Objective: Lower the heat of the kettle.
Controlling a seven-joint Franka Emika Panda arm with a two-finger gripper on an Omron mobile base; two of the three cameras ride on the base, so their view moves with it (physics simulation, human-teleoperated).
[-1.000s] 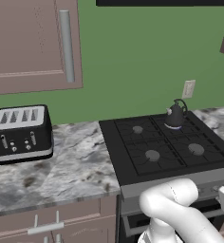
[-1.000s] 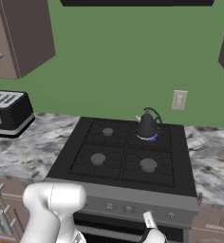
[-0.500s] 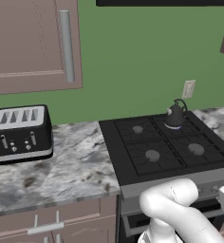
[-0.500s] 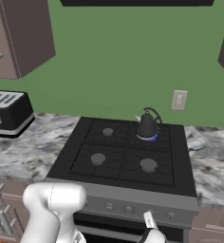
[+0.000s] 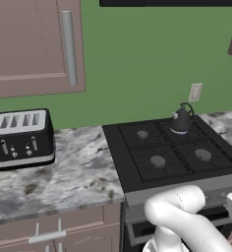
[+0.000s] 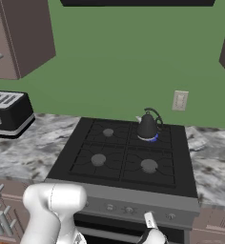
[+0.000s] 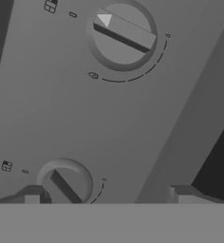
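Left base view: the green wall (image 5: 137, 64) is seen behind a marbled surface (image 5: 64, 172), with a brown wall cabinet (image 5: 29, 44) hung at ten o'clock. A black four-burner stove (image 5: 174, 155) is set into the surface at three o'clock, and the white arm (image 5: 187, 221) is seen low in front of it at five o'clock. A black-and-silver four-slot toaster (image 5: 22, 138) is stood on the surface at nine o'clock, well apart from the stove. The kettle (image 5: 181, 119) is placed upright on the stove's rear right burner, near a wall outlet (image 5: 195, 92) behind it.

In the right base view, the kettle (image 6: 148, 125) is found on that same rear burner, a bluish ring showing at its base. The stove's grey control panel (image 6: 133, 207) is lined with small knobs, and the gripper (image 6: 151, 224) is held just in front of it at six o'clock.

In the hand view, a round knob (image 7: 122, 34) with a raised bar is seen at twelve o'clock on the grey panel, and a second knob (image 7: 65, 182) lies at seven o'clock, close beside one of the fingertips (image 7: 32, 193). The jaws are spread apart, with nothing between them.
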